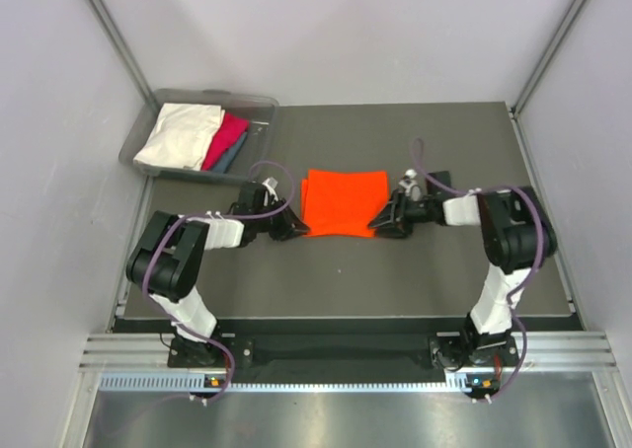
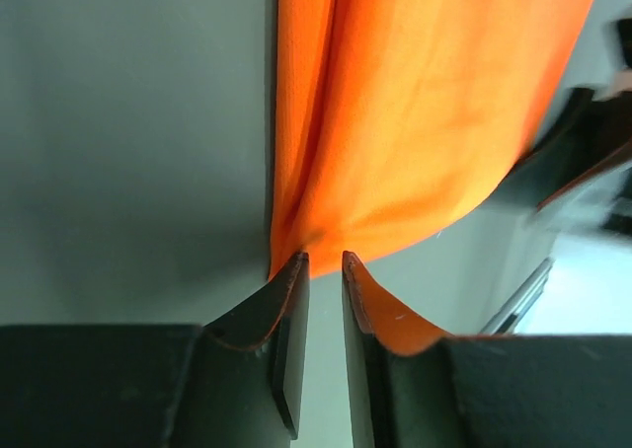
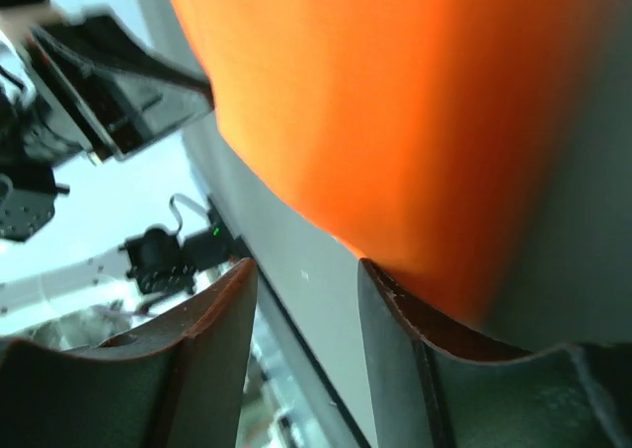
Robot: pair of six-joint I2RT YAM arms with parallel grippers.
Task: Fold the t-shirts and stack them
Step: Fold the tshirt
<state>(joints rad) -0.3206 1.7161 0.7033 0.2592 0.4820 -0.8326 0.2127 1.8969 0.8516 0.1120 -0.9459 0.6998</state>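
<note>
On the table (image 1: pixel 395 270), orange t-shirt (image 1: pixel 344 202), folded rectangle

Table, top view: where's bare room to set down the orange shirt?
Free: the far strip behind the orange shirt, right of the bin; also the near strip in front of it. Crowded: beside the shirt, where the left tool and right tool sit.

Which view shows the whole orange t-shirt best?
The top external view: the orange t-shirt lies there as a whole folded rectangle, between the left claw and the right claw. The left wrist view shows only a creased corner near its claw; the right wrist view, only a blurred orange edge.
</note>
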